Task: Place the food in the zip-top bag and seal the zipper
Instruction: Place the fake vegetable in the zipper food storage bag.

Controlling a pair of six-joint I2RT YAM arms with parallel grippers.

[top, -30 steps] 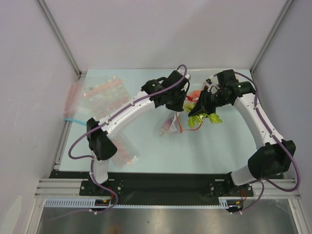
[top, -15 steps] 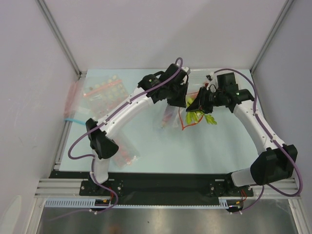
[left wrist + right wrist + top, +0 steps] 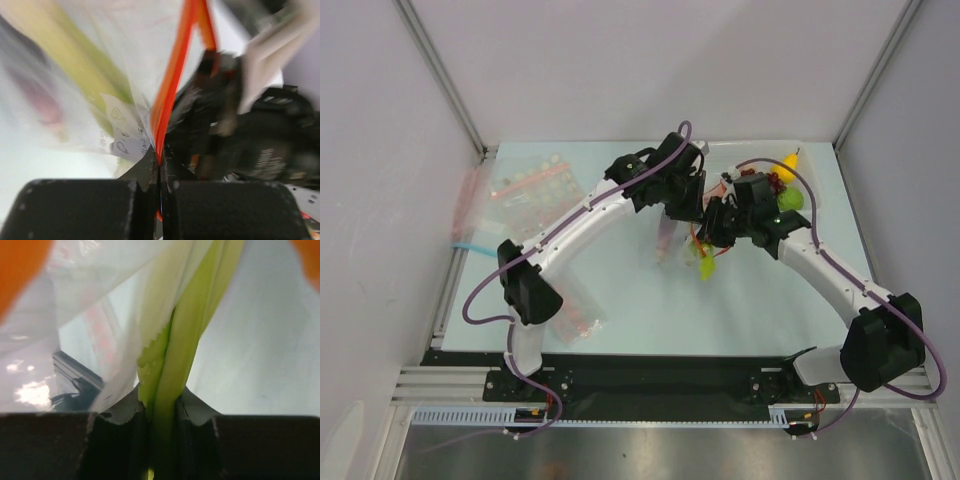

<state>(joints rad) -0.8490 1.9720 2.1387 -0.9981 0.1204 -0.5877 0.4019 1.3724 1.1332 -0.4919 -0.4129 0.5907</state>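
My left gripper (image 3: 678, 212) is shut on the red-orange zipper (image 3: 172, 90) of the clear zip-top bag (image 3: 665, 242), which hangs from it above the table. The bag's white label patch (image 3: 125, 136) sits just below the strip. My right gripper (image 3: 713, 228) is shut on the green scallion stalk (image 3: 180, 340), close beside the left gripper at the bag's mouth. The scallion's green tips (image 3: 705, 266) stick out below. In the left wrist view the scallion (image 3: 75, 55) shows blurred through the plastic. A small dark red spot, perhaps the grapes (image 3: 775, 178), lies at the back right.
A small yellow fruit (image 3: 788, 163) and a round green fruit (image 3: 790, 200) lie at the back right. Clear bags with pink-red dots (image 3: 530, 193) lie at the back left and by the left arm's base (image 3: 578, 312). A blue-strip bag (image 3: 468, 245) lies at the left edge.
My right gripper has moved left with the scallion, up against the bag's mouth at my left gripper. That uncovered the yellow and green fruits at the back right. The left gripper barely moved.
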